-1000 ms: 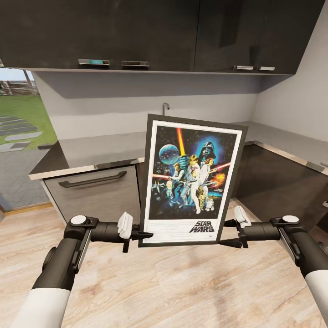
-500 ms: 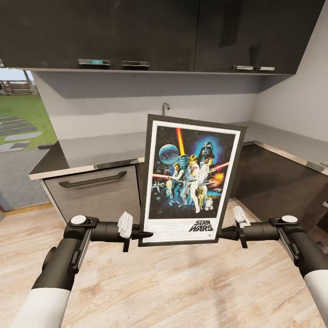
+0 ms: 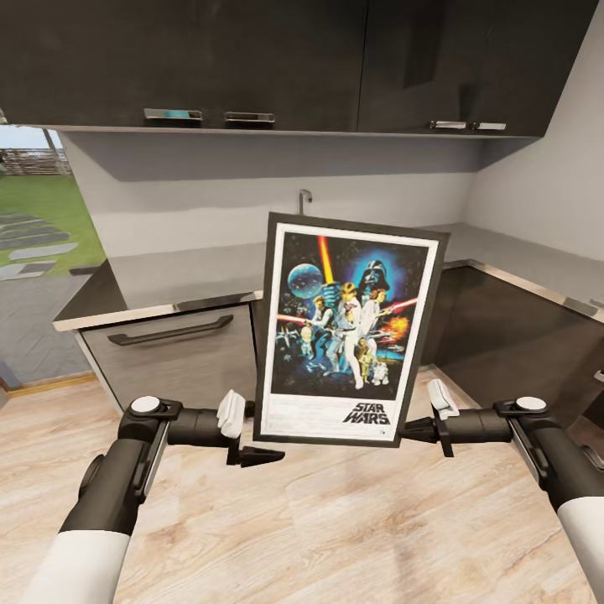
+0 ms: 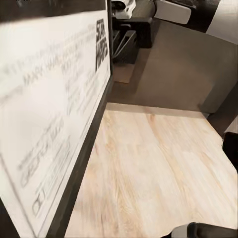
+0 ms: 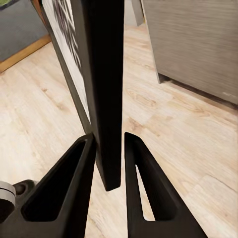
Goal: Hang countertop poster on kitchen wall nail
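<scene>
**Left jaws off the poster; right jaws carry it alone**

Change: half a second ago the left gripper (image 3: 252, 436) pinched the poster's lower left corner. Now the poster (image 3: 344, 327) sits a bit higher and further left, and its bottom edge is above the left gripper's dark lower finger, which pokes out free beneath the frame. Left jaws look spread and not gripping; in the left wrist view the poster's lower left corner is still between them.

Right gripper (image 3: 415, 430) pinches the lower right corner. Right wrist view: both dark fingers (image 5: 64, 188) press the frame's edge (image 5: 101, 89) from either side, and the edge runs straight up out of the gap.

Meaning, as a judgement: single-arm hold now, so the poster may swing or slip at the corner. It's already off the surface (image 3: 193, 273), held in the air in front of it, above the wooden floor (image 3: 335, 520). Hanging is not yet done; no nails can be made out on the grey wall (image 3: 252, 197).

Orientation: long axis near upright, top leaning slightly right, away from the left gripper. Printed face toward the head camera, title at the bottom near the jaws.
</scene>
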Robot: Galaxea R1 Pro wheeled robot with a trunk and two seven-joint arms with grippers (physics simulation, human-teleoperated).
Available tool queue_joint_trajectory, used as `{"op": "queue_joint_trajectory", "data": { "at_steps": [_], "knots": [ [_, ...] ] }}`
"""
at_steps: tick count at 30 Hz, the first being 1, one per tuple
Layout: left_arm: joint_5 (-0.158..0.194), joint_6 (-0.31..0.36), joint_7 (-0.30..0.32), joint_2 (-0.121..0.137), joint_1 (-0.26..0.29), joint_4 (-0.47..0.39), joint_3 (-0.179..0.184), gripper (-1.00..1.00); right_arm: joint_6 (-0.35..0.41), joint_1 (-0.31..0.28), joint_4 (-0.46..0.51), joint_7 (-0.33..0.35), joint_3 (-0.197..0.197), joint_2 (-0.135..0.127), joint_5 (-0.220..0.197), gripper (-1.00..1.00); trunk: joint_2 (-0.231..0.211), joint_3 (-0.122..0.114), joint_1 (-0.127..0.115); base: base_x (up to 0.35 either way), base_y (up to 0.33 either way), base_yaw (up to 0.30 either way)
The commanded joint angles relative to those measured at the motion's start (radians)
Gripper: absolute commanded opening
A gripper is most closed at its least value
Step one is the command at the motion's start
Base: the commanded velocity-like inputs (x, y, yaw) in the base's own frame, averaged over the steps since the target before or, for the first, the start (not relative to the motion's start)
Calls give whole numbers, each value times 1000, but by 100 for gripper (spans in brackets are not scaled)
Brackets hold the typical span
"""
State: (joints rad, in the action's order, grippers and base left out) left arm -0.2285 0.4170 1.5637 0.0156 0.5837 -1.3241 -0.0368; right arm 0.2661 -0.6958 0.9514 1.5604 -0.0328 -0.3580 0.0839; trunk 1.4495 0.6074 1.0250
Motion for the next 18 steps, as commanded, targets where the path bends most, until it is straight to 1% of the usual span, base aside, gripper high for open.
{"op": "queue_joint_trajectory", "data": {
  "at_steps": [1, 8, 11, 12, 13, 14, 15, 17, 18],
  "knots": [
    [-8, 15, 7, 0, 1, -1, -1, 100, 15, -1, 1, 6, -2, 1, 7, -100, 1, 1, 0, 0, 0, 0],
    [-12, 23, 7, 2, 1, 2, -3, 100, 16, -1, 1, 6, -2, 1, 7, -100, 1, 1, 0, 0, 0, 0],
    [-14, 23, 7, 14, 1, 5, -6, 100, 15, -1, 1, 6, -3, 1, 7, -100, 1, 1, 0, 0, 0, 0],
    [-15, 24, 7, 29, 1, 6, -7, 100, 15, -1, 1, 6, -3, 1, 7, -100, 1, 1, 0, 0, 0, 0],
    [-15, 24, 7, 39, 1, 7, -9, 100, 15, -1, 1, 6, -3, 1, 7, -100, 1, 1, 0, 0, 0, 0],
    [-14, 24, 7, 66, 1, 8, -27, 100, 15, -1, 1, 6, -3, 1, 7, -100, 1, 1, 0, 0, 0, 0],
    [-14, 23, 7, 80, 1, 8, -60, 100, 15, -1, 1, 6, -3, 1, 7, -100, 1, 1, 0, 0, 0, 0],
    [-14, 22, 7, 89, 1, 9, -96, 100, 15, -1, 1, 6, -3, 1, 7, -100, 1, 1, 0, 0, 0, 0],
    [-14, 21, 7, 95, 1, 10, -130, 100, 15, -1, 1, 6, -3, 1, 7, -100, 1, 1, 0, 0, 0, 0]
  ]
}}
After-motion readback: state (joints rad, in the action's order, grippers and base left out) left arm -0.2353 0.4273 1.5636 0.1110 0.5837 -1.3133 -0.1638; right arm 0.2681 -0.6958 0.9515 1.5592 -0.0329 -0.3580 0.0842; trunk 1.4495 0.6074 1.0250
